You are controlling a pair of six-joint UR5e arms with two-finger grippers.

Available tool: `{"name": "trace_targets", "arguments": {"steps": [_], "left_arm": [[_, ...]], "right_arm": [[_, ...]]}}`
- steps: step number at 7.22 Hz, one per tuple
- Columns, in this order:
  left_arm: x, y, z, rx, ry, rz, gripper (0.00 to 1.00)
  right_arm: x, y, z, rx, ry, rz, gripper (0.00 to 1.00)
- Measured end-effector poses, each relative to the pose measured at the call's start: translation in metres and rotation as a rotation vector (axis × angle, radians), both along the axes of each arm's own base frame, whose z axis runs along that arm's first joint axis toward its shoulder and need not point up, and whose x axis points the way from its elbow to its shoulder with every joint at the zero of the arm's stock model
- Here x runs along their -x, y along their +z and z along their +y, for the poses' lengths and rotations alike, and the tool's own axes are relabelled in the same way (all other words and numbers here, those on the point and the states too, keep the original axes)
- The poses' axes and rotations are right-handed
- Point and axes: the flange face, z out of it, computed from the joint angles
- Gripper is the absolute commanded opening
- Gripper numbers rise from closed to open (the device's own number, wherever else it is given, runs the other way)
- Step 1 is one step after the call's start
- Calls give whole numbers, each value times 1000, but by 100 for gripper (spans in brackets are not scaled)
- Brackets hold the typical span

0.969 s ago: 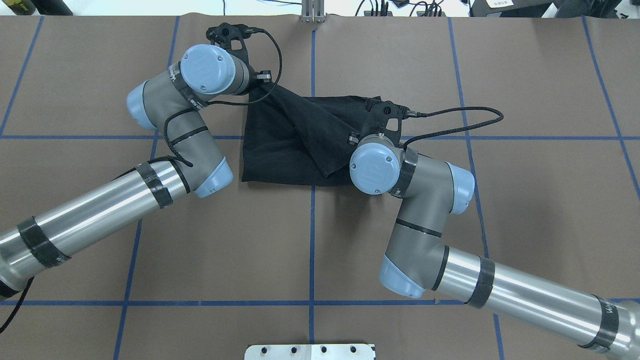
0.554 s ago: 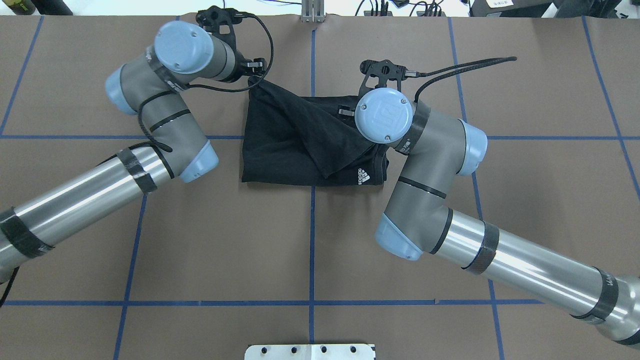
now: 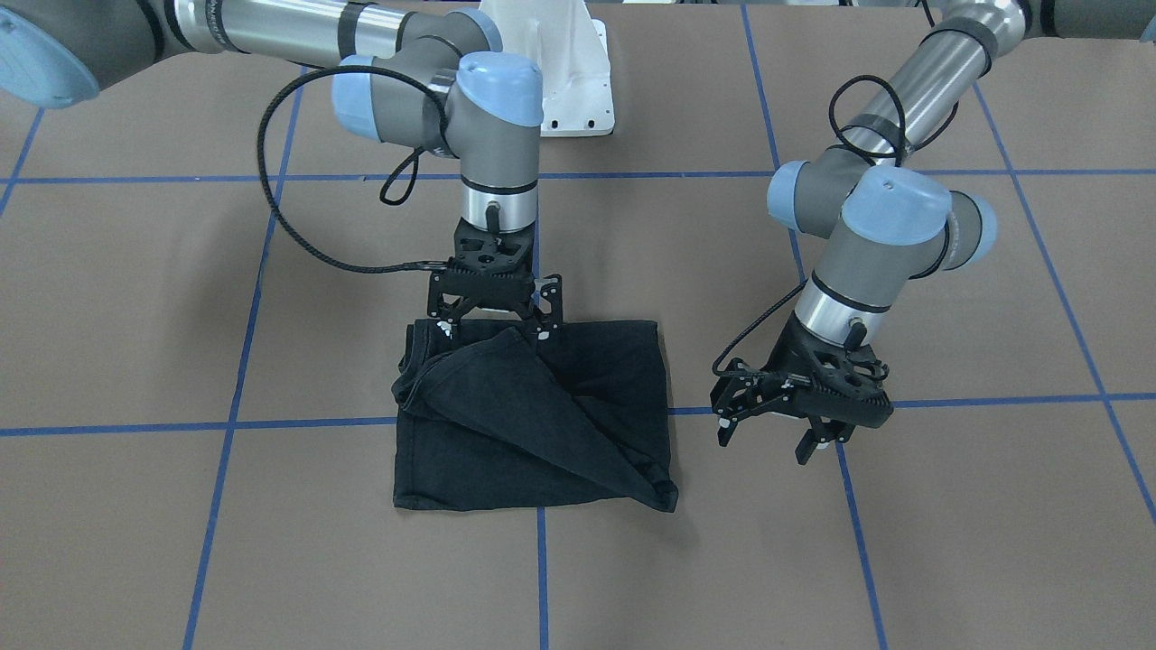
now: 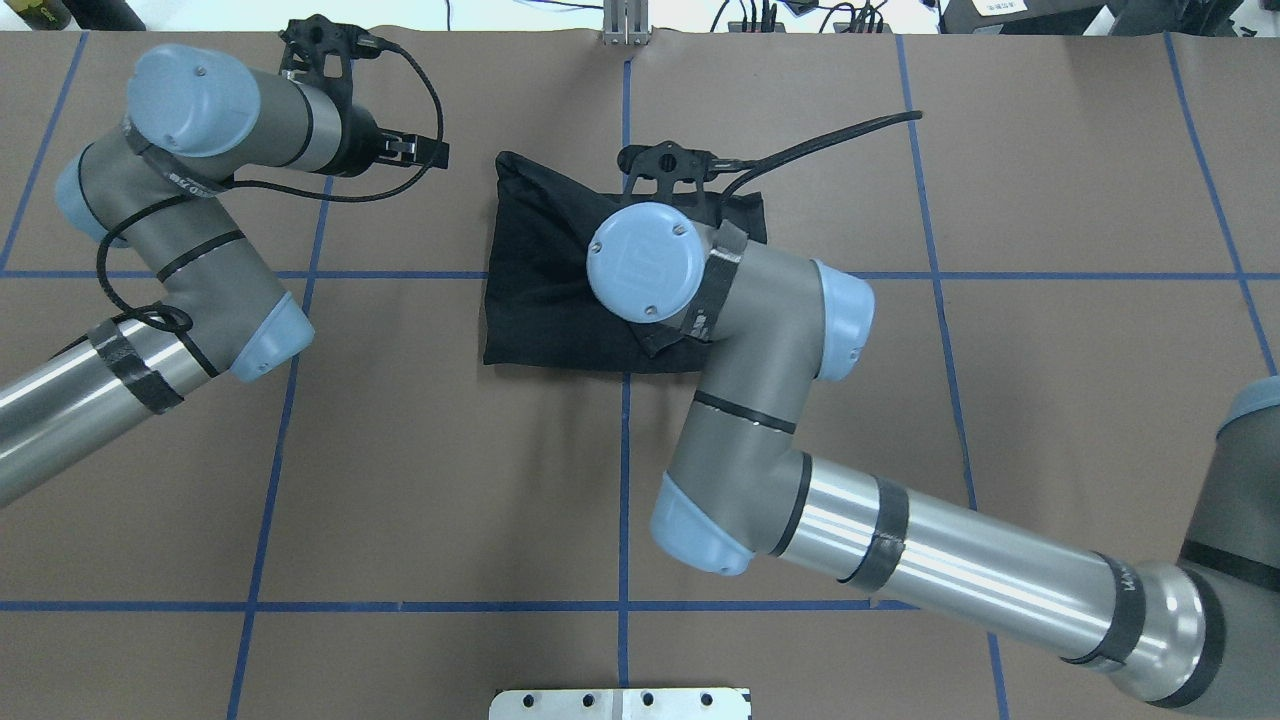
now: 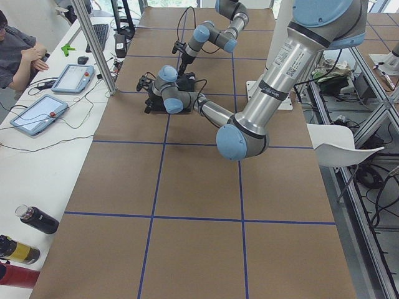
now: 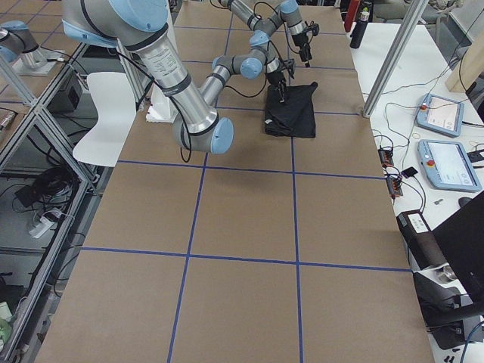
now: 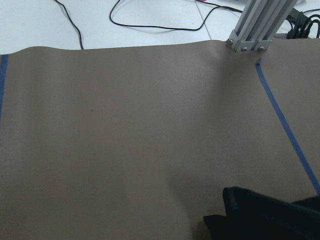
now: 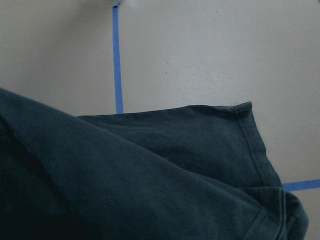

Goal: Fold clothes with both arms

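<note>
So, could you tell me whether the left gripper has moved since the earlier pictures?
Yes. In the overhead view the left gripper has swung off the shirt corner leftward, toward the blue tape line, jaws open.

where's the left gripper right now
Front-facing view, right side: the black two-finger left gripper hovers over the brown table, beside the folded black T-shirt.

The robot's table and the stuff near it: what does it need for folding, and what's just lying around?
For the job:
- black T-shirt, partly folded on the table
- right gripper, open at the shirt's edge
- left gripper, open, off to the side

Just lying about:
- tablet and a second tablet on the side bench
- black bottle
- white chair
</note>
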Motion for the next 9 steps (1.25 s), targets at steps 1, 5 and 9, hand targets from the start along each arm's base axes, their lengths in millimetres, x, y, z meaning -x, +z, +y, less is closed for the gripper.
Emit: {"name": "trace_targets", "arguments": {"steps": [1,5,9], "left_arm": [[4,5,4,-8,4,7,100],[15,13,10,-6,11,15,100],[18,15,10,2,5,18,100]], "right_arm": [[32,-8,4,-31,-12,74,98],[85,4,-12,-150,-112,341,96],[92,23,-20,-219,-216,484,55]]}}
